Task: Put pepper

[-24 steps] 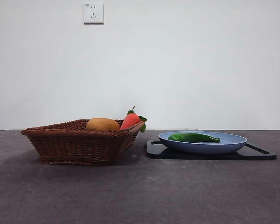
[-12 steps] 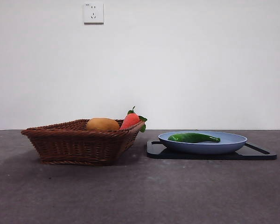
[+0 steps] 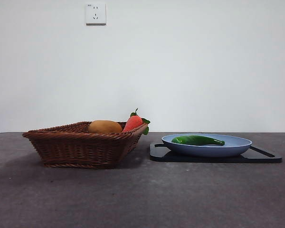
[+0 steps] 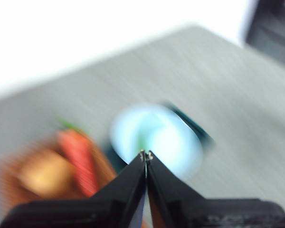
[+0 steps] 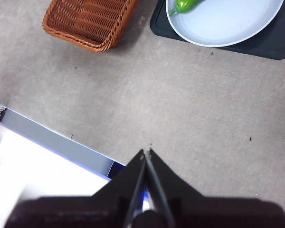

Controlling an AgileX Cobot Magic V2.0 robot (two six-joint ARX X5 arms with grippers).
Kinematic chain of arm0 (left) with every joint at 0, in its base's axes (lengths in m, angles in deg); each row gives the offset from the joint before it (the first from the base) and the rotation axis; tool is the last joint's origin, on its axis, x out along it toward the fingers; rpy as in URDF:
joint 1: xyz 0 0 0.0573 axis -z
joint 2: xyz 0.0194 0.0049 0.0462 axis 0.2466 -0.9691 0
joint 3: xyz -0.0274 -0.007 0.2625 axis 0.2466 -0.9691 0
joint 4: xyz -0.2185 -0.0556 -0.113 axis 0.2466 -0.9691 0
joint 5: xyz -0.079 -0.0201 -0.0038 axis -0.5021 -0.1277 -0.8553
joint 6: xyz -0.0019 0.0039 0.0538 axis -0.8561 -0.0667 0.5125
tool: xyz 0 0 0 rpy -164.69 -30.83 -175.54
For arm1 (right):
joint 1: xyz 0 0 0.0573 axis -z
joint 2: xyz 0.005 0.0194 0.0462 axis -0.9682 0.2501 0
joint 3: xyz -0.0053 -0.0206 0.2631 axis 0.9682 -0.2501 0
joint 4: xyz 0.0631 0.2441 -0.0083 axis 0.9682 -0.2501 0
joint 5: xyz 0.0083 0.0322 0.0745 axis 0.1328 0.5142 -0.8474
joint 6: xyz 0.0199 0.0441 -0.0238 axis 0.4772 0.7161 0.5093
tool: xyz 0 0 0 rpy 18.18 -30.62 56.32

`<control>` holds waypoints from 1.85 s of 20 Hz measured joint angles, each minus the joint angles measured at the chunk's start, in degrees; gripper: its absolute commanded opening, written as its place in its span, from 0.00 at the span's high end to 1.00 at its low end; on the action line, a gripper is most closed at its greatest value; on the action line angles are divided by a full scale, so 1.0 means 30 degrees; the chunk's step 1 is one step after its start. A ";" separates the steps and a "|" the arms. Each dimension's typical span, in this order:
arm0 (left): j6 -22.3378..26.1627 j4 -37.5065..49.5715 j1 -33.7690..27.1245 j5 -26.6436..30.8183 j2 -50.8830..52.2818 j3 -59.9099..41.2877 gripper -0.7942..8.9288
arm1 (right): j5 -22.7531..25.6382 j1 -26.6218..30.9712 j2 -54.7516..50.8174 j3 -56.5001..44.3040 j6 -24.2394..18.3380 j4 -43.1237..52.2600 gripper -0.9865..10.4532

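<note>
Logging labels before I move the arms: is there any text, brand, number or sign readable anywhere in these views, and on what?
No readable text in any view.
Wall socket: a tiny mark along its upper edge, too small to read.
Pepper, blue plate, black tray, basket: no labels visible.
Left wrist view: too blurred to show any text.
White and blue object in the right wrist view: no lettering visible.

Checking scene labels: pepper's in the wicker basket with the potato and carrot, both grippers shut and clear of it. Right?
Not quite: the pepper lies on the blue plate, not in the wicker basket, as the front view shows. The rest holds: the left gripper and right gripper are shut, away from it.
</note>
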 measured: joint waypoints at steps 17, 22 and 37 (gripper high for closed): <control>0.2055 1.3063 -1.2509 0.0656 1.7333 -1.8695 0.91 | 0.0000 0.0007 0.0000 0.0000 0.0000 0.0000 0.90; 0.1392 1.2976 -1.3129 0.0663 2.0531 -2.3766 0.91 | 0.0000 0.0007 0.0000 0.0000 0.0000 0.0000 0.90; -0.0262 1.0666 -1.3216 0.0656 2.2593 -2.8159 0.91 | 0.0000 0.0007 0.0000 0.0000 0.0000 0.0000 0.90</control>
